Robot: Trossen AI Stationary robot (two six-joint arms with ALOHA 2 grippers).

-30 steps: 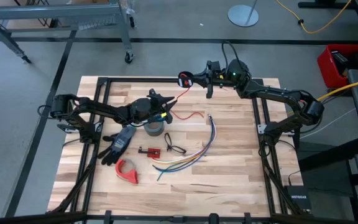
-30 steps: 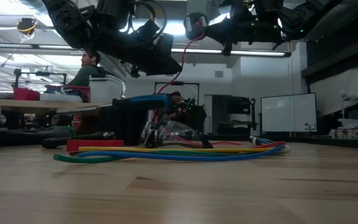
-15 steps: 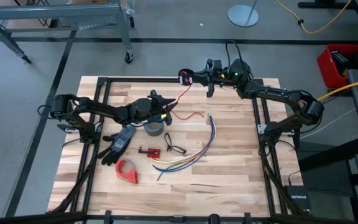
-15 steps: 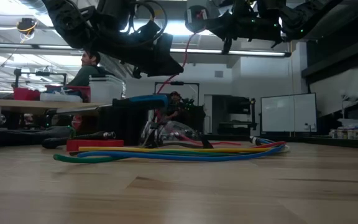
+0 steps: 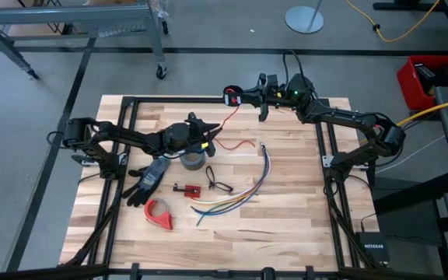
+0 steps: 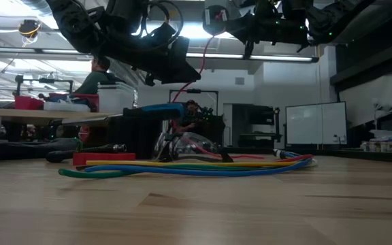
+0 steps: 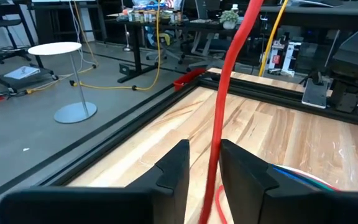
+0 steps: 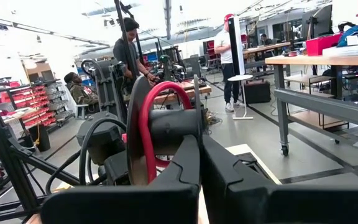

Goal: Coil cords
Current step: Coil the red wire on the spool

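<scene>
The cord is a thin red wire. Part of it is wound into a small red coil (image 5: 228, 99) (image 6: 214, 13) on a black spool, held high over the table's far edge by my right gripper (image 5: 238, 97) (image 8: 197, 140), which is shut on it. From the coil the wire (image 6: 199, 61) slants down through my left gripper (image 5: 211, 134) (image 7: 204, 149). That gripper hovers level above mid-table with its fingers a little apart on either side of the strand (image 7: 219, 124). The wire's loose end (image 5: 239, 145) lies on the wood. My right gripper pinches the black spool's rim between the ends of its two shut fingers, reaching level from the table's right. The coil stands upright, lifted clear of the table, with its strand trailing down toward the left gripper. My left gripper has the wire running through its gap close to one finger (image 7: 244, 177); I cannot tell whether it touches.
On the table lie a bundle of multicoloured wires (image 5: 243, 190), a small black looped cord (image 5: 218, 185), a grey tape roll (image 5: 193, 161), a red tape dispenser (image 5: 159, 214), a dark tool (image 5: 148, 180) and a small red board (image 5: 187, 189). People sit in the room beyond.
My right gripper has tipped its fingers slightly upward, lifting the red coil a little; the wire still runs down to the left gripper.
</scene>
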